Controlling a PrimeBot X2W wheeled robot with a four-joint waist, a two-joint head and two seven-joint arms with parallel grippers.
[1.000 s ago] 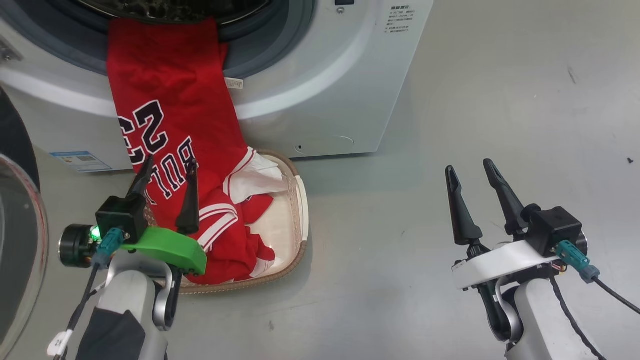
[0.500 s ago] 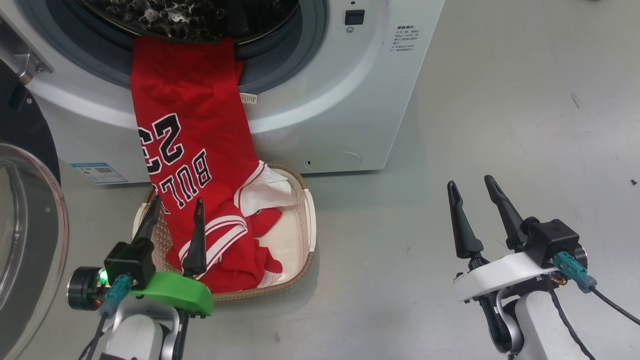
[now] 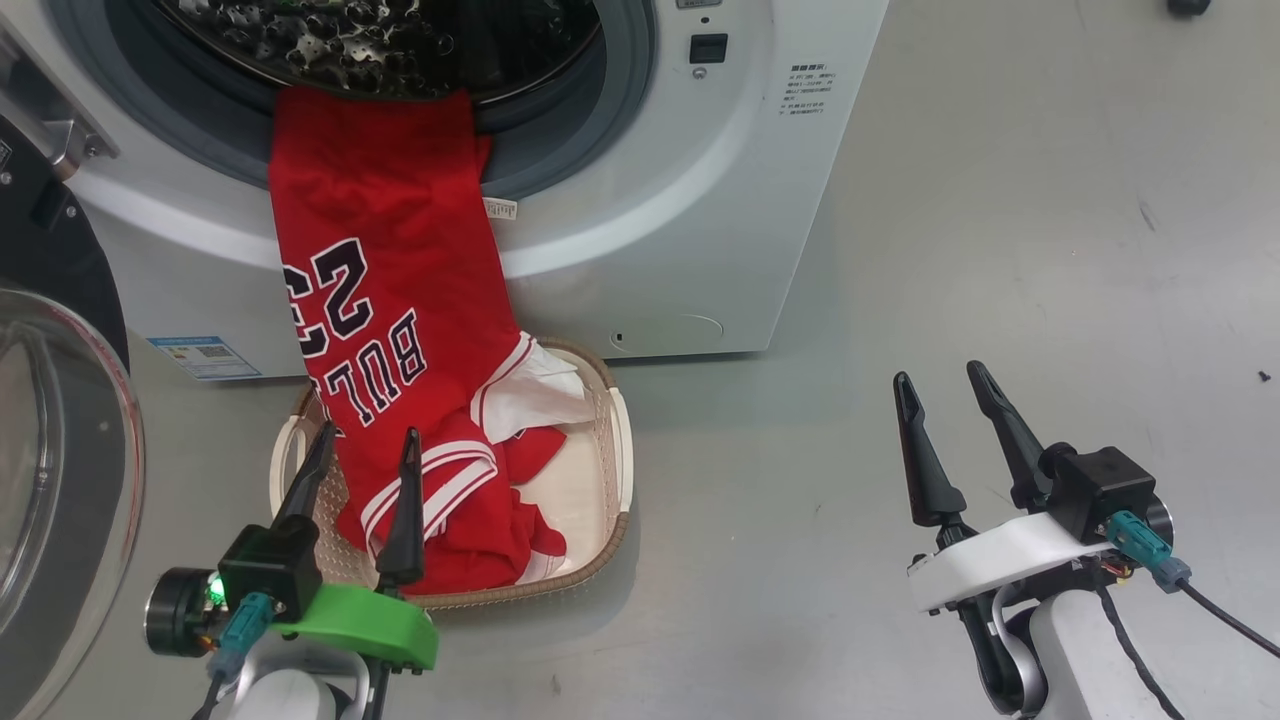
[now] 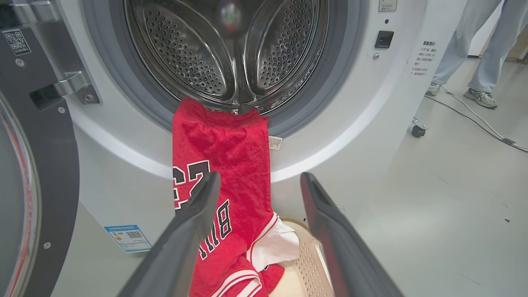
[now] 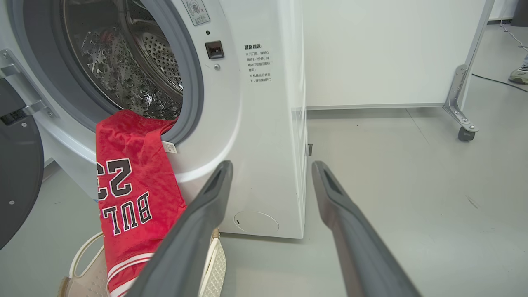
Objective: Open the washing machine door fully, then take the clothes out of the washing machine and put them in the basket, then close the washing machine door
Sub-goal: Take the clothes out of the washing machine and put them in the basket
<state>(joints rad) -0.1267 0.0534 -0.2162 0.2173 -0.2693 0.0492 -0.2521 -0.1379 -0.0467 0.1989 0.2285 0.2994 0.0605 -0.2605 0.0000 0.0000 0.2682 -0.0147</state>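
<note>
The jersey [image 3: 390,250] is hanging from the washing machine [image 3: 680,200] mouth into the basket [image 3: 622,450], its length running far to near, just beyond the left gripper [image 3: 368,435], spread and empty; the right gripper [image 3: 940,378], equally spread, is hovering well right.

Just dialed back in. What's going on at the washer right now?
The washing machine door is swung open on the left. The red jersey hangs from the lip of the drum down the front of the washing machine, and its lower end is piled in the basket on the floor. Neither gripper holds anything. The left gripper is open at the basket's near edge. The right gripper is open over bare floor.
</note>
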